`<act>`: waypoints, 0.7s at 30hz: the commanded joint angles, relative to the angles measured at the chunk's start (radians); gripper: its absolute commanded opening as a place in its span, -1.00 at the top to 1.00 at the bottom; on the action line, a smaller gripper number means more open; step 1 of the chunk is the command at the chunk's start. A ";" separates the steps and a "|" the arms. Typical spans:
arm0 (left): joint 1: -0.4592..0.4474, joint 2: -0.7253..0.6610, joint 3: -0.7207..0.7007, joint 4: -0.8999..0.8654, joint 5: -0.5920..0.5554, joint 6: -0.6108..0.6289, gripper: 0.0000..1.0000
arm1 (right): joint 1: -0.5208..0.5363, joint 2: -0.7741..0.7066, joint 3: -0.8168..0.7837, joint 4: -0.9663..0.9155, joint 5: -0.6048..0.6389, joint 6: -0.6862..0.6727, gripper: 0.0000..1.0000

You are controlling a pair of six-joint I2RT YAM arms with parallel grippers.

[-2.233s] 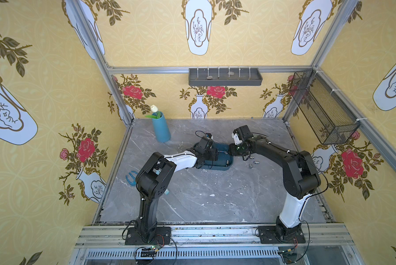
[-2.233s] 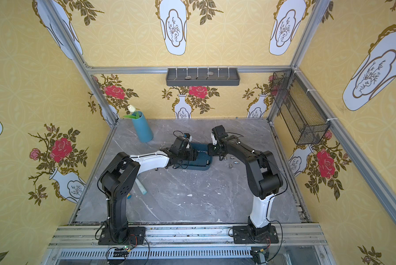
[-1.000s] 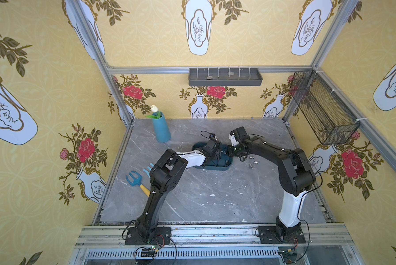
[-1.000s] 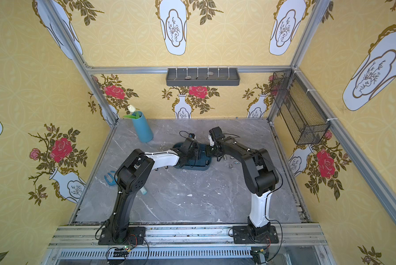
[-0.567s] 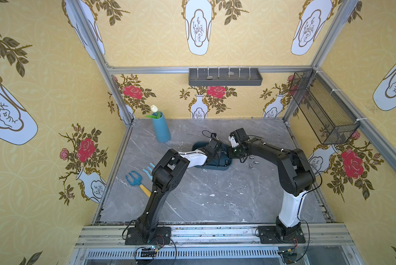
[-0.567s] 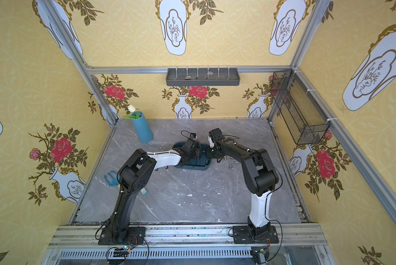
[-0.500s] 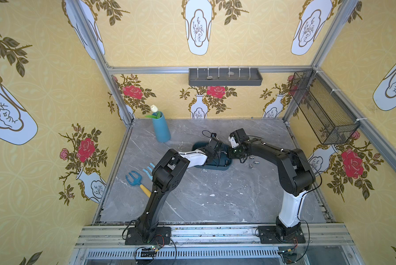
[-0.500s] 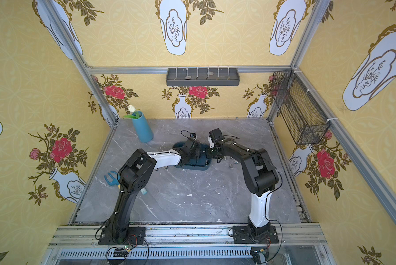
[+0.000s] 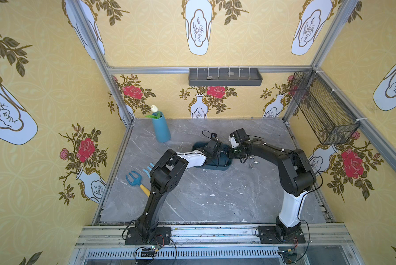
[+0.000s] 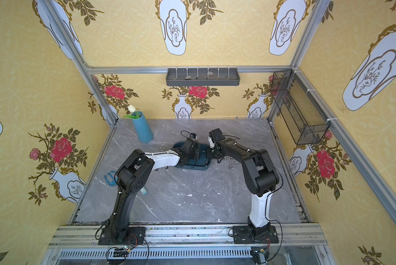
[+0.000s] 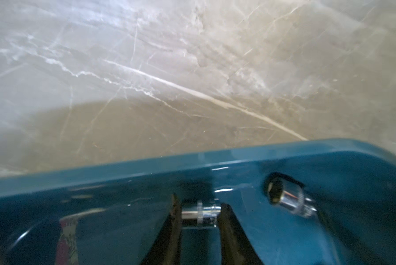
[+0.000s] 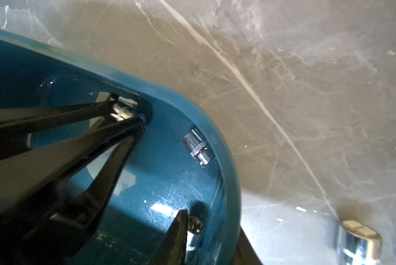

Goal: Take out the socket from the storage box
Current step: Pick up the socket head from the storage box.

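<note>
Left gripper point(image 11: 199, 214) clamps a chrome socket point(image 11: 200, 215) endwise near the storage box point(image 11: 284, 158) wall, ready for lifting. Right gripper point(image 12: 212, 231) straddles the rim, one finger pinning another socket point(image 12: 193, 231), apparently steadying the box.

Both top views are bright, evenly lit and sharp, with walls bowed toward the edges. The wrist views are soft and motion-smeared; glare whitens the marble table point(image 11: 82, 41) at ten o'clock, and shadow browns it beside the tub point(image 11: 215, 165).

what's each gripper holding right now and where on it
Left gripper pinches a chrome socket end to end inside the storage box. Right gripper straddles the box's rim.
</note>
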 commanded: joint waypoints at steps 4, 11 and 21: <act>0.000 -0.078 -0.073 0.031 0.019 0.010 0.46 | -0.015 -0.012 0.002 0.028 0.011 -0.011 0.38; 0.001 -0.194 -0.169 0.021 0.012 -0.002 0.47 | -0.024 -0.015 -0.003 0.031 0.010 -0.014 0.38; 0.083 -0.436 -0.381 -0.009 0.043 -0.044 0.53 | -0.027 -0.020 -0.008 0.032 0.012 -0.022 0.37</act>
